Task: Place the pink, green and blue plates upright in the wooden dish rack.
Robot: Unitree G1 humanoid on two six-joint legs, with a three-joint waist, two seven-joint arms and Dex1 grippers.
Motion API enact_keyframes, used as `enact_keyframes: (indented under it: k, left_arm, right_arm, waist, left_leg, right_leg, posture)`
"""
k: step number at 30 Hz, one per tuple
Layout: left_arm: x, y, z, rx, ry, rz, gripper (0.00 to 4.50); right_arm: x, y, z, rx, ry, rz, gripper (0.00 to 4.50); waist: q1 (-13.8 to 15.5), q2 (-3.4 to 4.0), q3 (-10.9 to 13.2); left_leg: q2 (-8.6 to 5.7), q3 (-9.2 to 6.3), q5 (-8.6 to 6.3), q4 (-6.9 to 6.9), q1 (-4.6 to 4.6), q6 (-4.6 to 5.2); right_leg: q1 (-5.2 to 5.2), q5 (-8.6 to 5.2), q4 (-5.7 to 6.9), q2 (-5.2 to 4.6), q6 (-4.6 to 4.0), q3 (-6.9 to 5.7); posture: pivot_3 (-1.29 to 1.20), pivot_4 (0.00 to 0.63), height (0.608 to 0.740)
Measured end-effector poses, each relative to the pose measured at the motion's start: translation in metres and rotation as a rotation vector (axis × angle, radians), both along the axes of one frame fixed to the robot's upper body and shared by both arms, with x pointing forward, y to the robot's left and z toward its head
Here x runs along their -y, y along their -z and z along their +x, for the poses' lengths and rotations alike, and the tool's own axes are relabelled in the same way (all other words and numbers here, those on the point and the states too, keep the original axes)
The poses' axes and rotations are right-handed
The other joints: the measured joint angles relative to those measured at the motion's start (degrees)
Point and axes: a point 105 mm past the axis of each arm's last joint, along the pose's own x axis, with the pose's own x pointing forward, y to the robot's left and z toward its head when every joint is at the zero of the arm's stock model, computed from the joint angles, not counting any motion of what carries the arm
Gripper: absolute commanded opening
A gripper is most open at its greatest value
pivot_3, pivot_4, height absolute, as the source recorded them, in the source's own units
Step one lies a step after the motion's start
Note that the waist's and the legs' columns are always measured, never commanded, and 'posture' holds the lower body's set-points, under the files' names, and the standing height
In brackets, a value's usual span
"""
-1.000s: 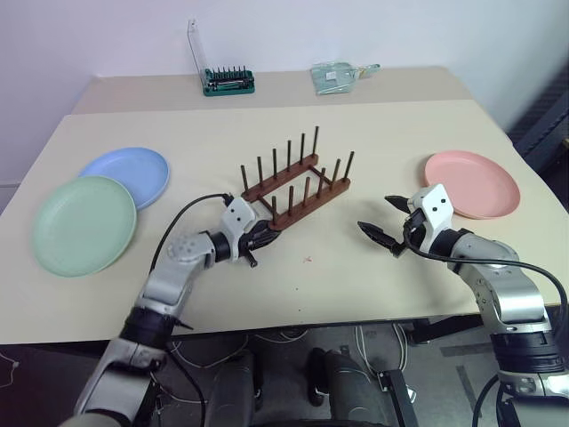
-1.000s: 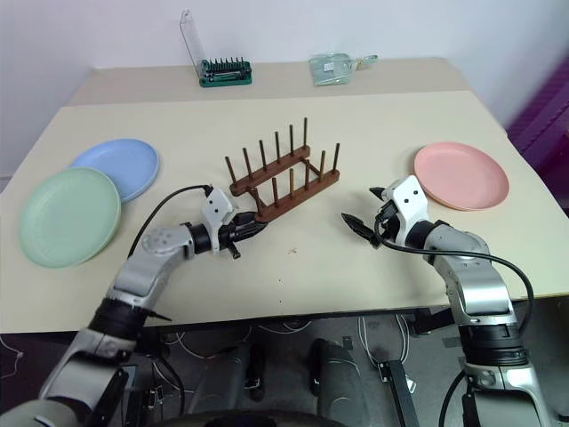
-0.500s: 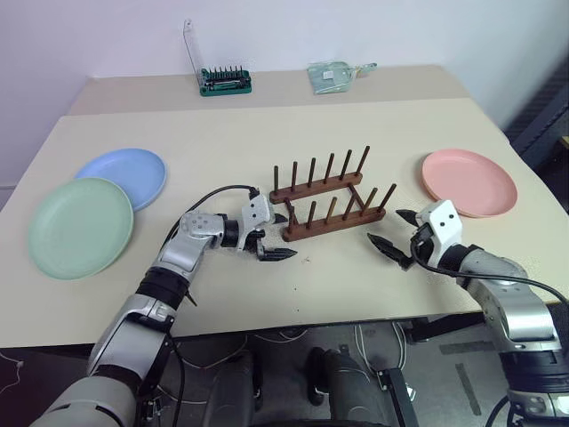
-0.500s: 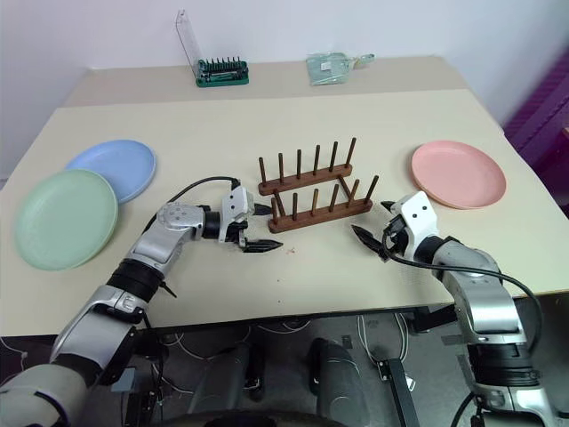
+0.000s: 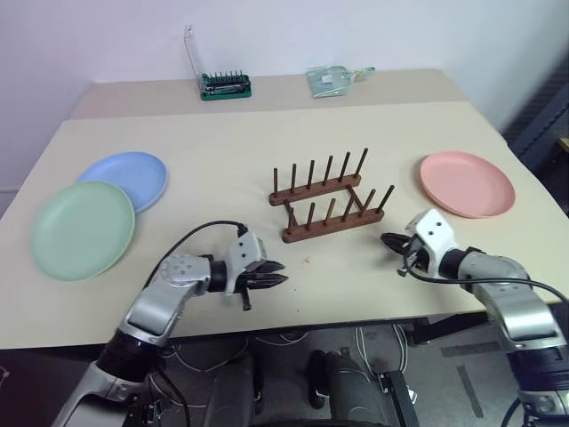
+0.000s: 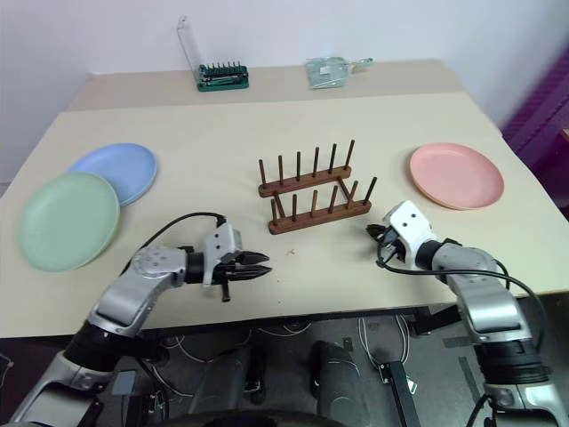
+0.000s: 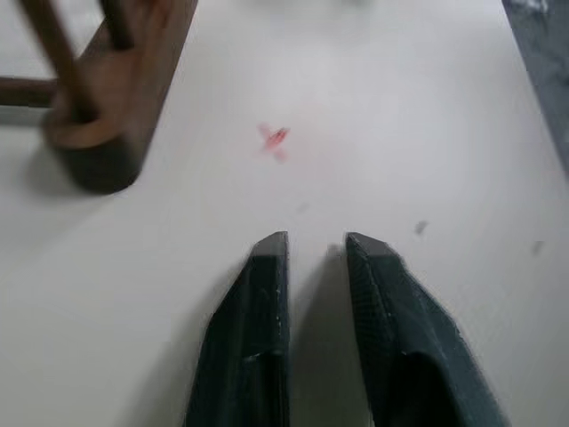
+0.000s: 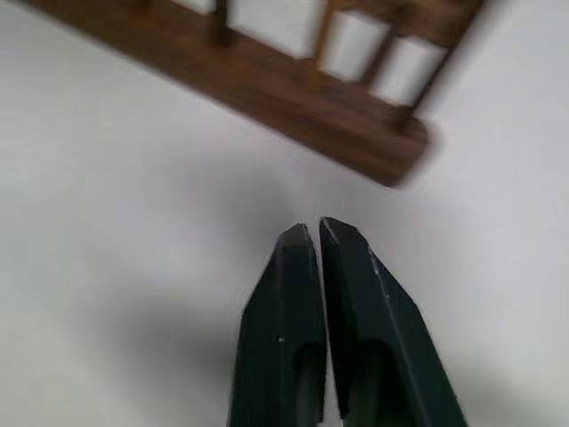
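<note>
Green plate (image 5: 83, 229) and blue plate (image 5: 125, 179) overlap at the worktop's left edge. Left tool (image 5: 274, 274) slightly parted, empty. Wooden dish rack (image 5: 331, 206) mid-worktop. Right tool (image 5: 391, 245) closed, empty. Pink plate (image 5: 467, 182) right edge. Risk: flat rims slip from a pinch.

A pale beige surface (image 5: 222, 133) stands against a plain white wall (image 5: 356, 27); cables (image 5: 293, 336) lie on the floor beneath.

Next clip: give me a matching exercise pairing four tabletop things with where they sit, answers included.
Things:
1. pink plate
2. green plate
3. wooden dish rack
4. bit case

Places:
A. table's far edge
B. middle of the table
C. robot's right side
D. robot's left side, overlapping the blue plate

Pairs: 1-C, 2-D, 3-B, 4-A
</note>
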Motion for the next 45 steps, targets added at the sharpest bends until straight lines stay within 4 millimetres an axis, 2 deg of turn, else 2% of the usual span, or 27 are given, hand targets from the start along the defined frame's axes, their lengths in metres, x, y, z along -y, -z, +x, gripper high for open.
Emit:
enact_keyframes:
  k: [5, 11, 19, 24, 27, 30, 32, 34, 36, 38, 40, 42, 45]
  left_arm:
    - [0.024, 0.003, 0.019, 0.077, -0.141, -0.008, 1.11]
    - [0.033, 0.001, 0.046, 0.136, -0.275, 0.006, 1.11]
    - [0.013, -0.009, 0.098, 0.232, -0.472, 0.047, 1.11]
    - [0.005, -0.010, 0.113, 0.260, -0.534, 0.054, 1.11]
    - [0.002, -0.011, 0.116, 0.266, -0.546, 0.055, 1.11]
    - [-0.001, -0.010, 0.112, 0.266, -0.541, 0.050, 1.11]
    - [-0.004, -0.011, 0.104, 0.263, -0.509, 0.029, 1.03]
    - [-0.010, -0.009, 0.085, 0.247, -0.443, -0.007, 1.03]
    - [-0.012, -0.007, 0.064, 0.222, -0.352, -0.027, 1.03]
    - [-0.005, -0.004, 0.038, 0.170, -0.243, -0.050, 1.03]
    - [0.007, -0.002, 0.021, 0.107, -0.171, -0.093, 1.03]
    - [0.018, -0.005, 0.010, 0.047, -0.128, -0.149, 1.03]
    - [0.025, -0.016, 0.003, 0.043, -0.077, -0.188, 1.03]
  right_arm:
    - [-0.013, 0.001, 0.019, 0.017, 0.031, -0.016, 0.00]
    - [-0.019, 0.001, 0.045, 0.054, 0.124, -0.023, 0.00]
    - [-0.020, -0.002, 0.073, 0.099, 0.174, -0.057, 0.00]
    - [-0.022, -0.005, 0.086, 0.117, 0.174, -0.067, 0.00]
    - [-0.024, -0.006, 0.090, 0.127, 0.169, -0.069, 0.00]
    - [-0.024, -0.009, 0.088, 0.136, 0.135, -0.076, 0.00]
    - [-0.018, -0.013, 0.081, 0.140, 0.101, -0.095, 0.51]
    - [0.001, -0.018, 0.070, 0.137, 0.094, -0.117, 1.25]
    - [0.021, -0.029, 0.063, 0.145, 0.114, -0.145, 2.31]
    - [0.044, -0.045, 0.059, 0.168, 0.156, -0.187, 3.30]
    - [0.060, -0.056, 0.057, 0.182, 0.190, -0.219, 3.30]
    - [0.070, -0.058, 0.057, 0.182, 0.212, -0.243, 3.30]
    - [0.088, -0.044, 0.061, 0.124, 0.284, -0.271, 3.30]
  waist:
    - [0.9, 0.02, 0.0]
    - [1.2, 0.04, -0.3]
    - [-0.3, 0.08, -0.4]
    - [-1.1, 0.09, -0.4]
    - [-1.5, 0.10, -0.4]
    - [-1.8, 0.10, -0.4]
    - [-1.8, 0.11, -0.4]
    - [-1.7, 0.12, -0.4]
    - [-1.5, 0.14, -0.4]
    - [-1.5, 0.14, -0.4]
    - [-1.2, 0.11, -0.3]
    - [-1.2, 0.04, -0.3]
    - [-1.5, 0.05, -0.3]
  left_leg:
    - [-0.05, -0.06, 0.00, 0.08, 0.09, 0.01]
    - [-0.01, -0.10, -0.07, 0.08, 0.31, -0.12]
    - [0.00, -0.11, 0.01, 0.04, 0.41, 0.02]
    - [0.02, -0.10, 0.01, 0.01, 0.45, 0.03]
    - [0.03, -0.09, 0.01, -0.02, 0.45, 0.02]
    - [0.04, -0.05, 0.01, -0.06, 0.44, 0.02]
    - [0.05, -0.03, -0.01, -0.16, 0.44, 0.03]
    - [0.05, -0.02, -0.05, -0.26, 0.39, 0.06]
    - [0.04, 0.01, -0.08, -0.26, 0.31, 0.05]
    - [0.01, 0.03, -0.09, -0.22, 0.16, 0.05]
    - [0.00, 0.01, -0.09, -0.12, 0.09, 0.04]
    - [0.00, -0.02, -0.11, -0.06, 0.09, 0.01]
    - [-0.02, -0.03, -0.17, -0.08, 0.08, -0.09]
  right_leg:
    - [0.18, 0.01, -0.02, -0.03, 0.02, -0.01]
    - [0.38, 0.01, -0.04, 0.01, 0.02, -0.05]
    - [0.43, 0.02, 0.03, 0.08, 0.01, -0.06]
    - [0.42, 0.02, 0.06, 0.12, 0.01, -0.06]
    - [0.42, 0.02, 0.06, 0.11, 0.01, -0.05]
    - [0.38, 0.02, 0.06, 0.10, 0.01, -0.04]
    - [0.34, -0.01, 0.05, 0.09, 0.06, -0.03]
    - [0.28, -0.09, 0.05, 0.07, 0.07, -0.02]
    - [0.19, -0.13, 0.04, 0.05, 0.09, -0.02]
    - [0.07, -0.15, 0.02, 0.01, 0.07, -0.01]
    - [0.06, -0.17, 0.01, -0.01, 0.05, -0.01]
    - [0.07, -0.16, -0.02, -0.01, 0.05, -0.02]
    - [0.06, -0.16, -0.04, 0.01, 0.05, -0.03]
  posture:
    - [0.00, 0.150, 0.730]
    - [0.00, 0.150, 0.730]
    - [0.00, 0.150, 0.730]
    - [0.00, 0.150, 0.730]
    - [0.00, 0.150, 0.730]
    - [0.00, 0.150, 0.730]
    - [0.00, 0.150, 0.730]
    - [0.00, 0.150, 0.730]
    - [0.00, 0.150, 0.730]
    - [0.00, 0.150, 0.730]
    - [0.00, 0.150, 0.730]
    - [0.00, 0.150, 0.730]
    - [0.00, 0.150, 0.730]
